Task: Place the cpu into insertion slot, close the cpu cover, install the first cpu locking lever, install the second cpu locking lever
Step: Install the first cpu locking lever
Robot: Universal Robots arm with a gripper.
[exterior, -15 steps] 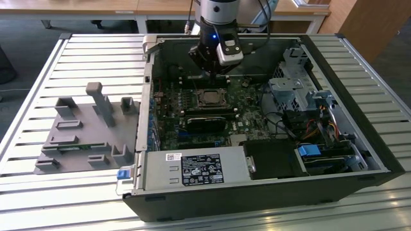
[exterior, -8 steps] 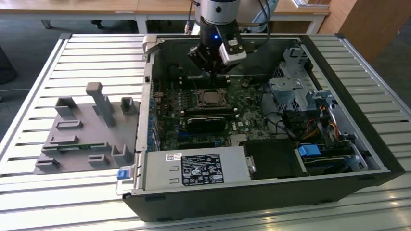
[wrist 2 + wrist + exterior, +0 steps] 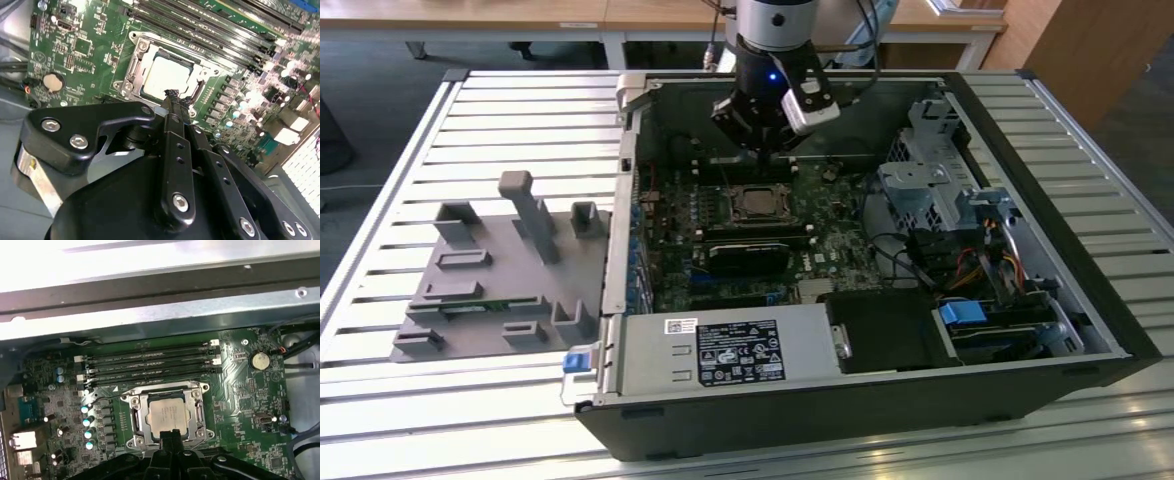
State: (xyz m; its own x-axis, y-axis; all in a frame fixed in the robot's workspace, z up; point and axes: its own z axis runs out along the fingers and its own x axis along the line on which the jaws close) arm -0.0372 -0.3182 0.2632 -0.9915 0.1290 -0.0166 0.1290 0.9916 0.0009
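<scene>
Here, in the second wrist view, we see the fingers (image 3: 175,125) clenched together on nothing, their tips at one edge of the cpu (image 3: 167,75); we cannot tell whether they touch it. The cpu lies flat in the insertion slot (image 3: 199,412), the cpu cover (image 3: 136,415) folded down around it. Beyond spreads the green motherboard (image 3: 240,390) inside an open computer case (image 3: 1081,320). The case rests on a slatted desk (image 3: 400,150), with a grey fixture (image 3: 494,270) at the exterior view's left.
</scene>
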